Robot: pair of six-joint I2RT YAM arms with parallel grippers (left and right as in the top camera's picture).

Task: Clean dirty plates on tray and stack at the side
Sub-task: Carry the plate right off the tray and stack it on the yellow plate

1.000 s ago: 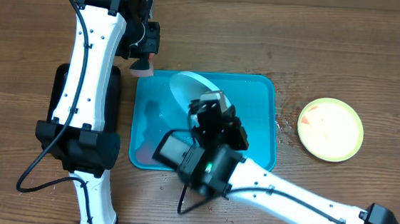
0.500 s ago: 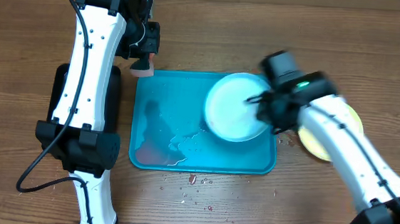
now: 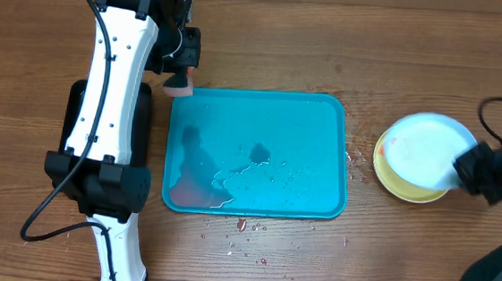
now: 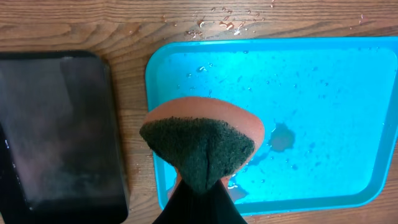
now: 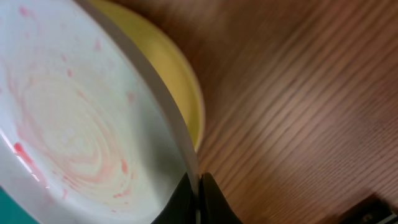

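Black tray (image 4: 56,124) lies at 9 o'clock of the wet tray (image 3: 306,127). The left gripper (image 4: 199,202) clenches a sponge (image 4: 199,143). At 3 o'clock, the right gripper (image 5: 198,199) pinches the pale plate (image 3: 425,150) by its rim, over the yellow-green plate (image 3: 398,188).

The tray (image 3: 324,119) is glossy wet plastic, table (image 3: 436,65) matt grained wood, sponge (image 4: 199,146) rough-fibred, top plate (image 3: 421,147) smooth.

Overhead I get bright, even light from above, only soft shadows on the tabletop (image 3: 268,43). Water on the tray (image 3: 307,118) glints. Left wrist view is crisp on the sponge (image 4: 199,146); right wrist is soft, the pale plate (image 5: 81,106) and wood grain smeared.
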